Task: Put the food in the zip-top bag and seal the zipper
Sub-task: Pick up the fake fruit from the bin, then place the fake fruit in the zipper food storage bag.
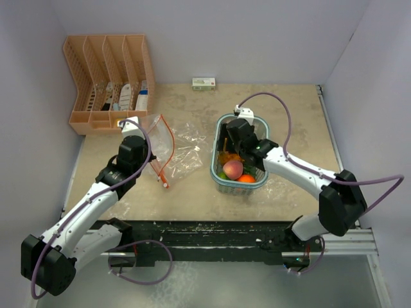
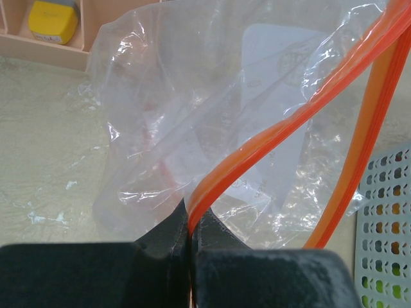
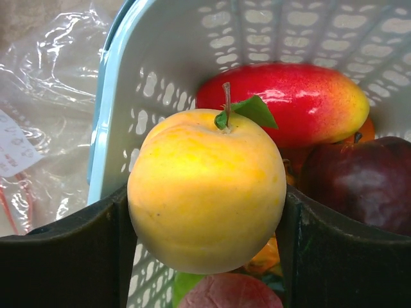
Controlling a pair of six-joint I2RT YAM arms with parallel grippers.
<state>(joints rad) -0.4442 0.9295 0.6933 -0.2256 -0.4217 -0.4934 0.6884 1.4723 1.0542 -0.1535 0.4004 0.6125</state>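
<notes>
One zip-top bag [image 1: 186,151] lies on the surface [image 1: 192,199], just left of the single teal basket [image 1: 217,174]. The left hand [image 2: 190,232] is closed tight, pinching the bag's one orange zipper [image 2: 270,138]. The right hand [image 3: 207,237] grips one yellow peach [image 3: 204,179] within the basket walls, above three other clearly visible pieces: a red-yellow piece [image 3: 282,102], a dark purple piece [image 3: 359,183] and a pink piece [image 3: 228,292].

Light was soft and even, barely any shadows on the worktop [image 1: 192,199]. White glare streaked the zip-top bag [image 2: 192,96]. Left end effector [image 2: 189,231] was a blurry dark mass up close; the yellow peach [image 3: 205,186] looked sharp.
</notes>
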